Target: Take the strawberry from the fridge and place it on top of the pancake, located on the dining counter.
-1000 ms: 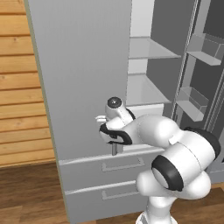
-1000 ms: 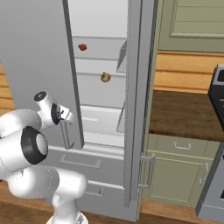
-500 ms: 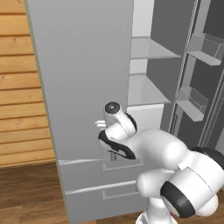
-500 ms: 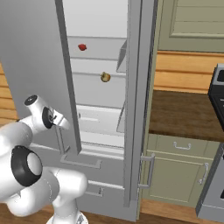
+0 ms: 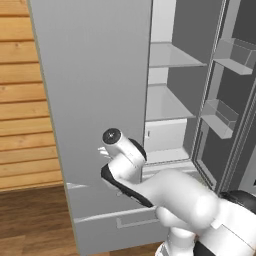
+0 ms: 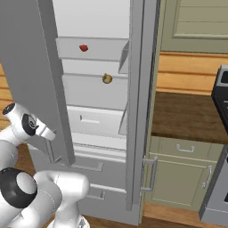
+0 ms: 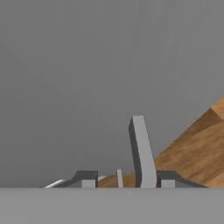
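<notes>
Against the wood-panelled wall stands the fridge (image 6: 102, 111), its left door (image 5: 95, 100) swung out and its white shelves exposed. We see the arm reaching low toward that door, with the gripper (image 7: 124, 180) at the top of the vertical bar handle (image 7: 142, 151). The handle rises between the two dark tips in the hand view, so we judge the jaws to be slightly parted about it; whether they press on it, we cannot tell. The strawberry (image 6: 83, 47) rests on the upper shelf, above and to the right of the gripper and deeper inside. One shelf lower, to its right, sits a yellowish-brown fruit (image 6: 107, 79). Any reach for the strawberry must therefore travel upward and inward past the door edge.
</notes>
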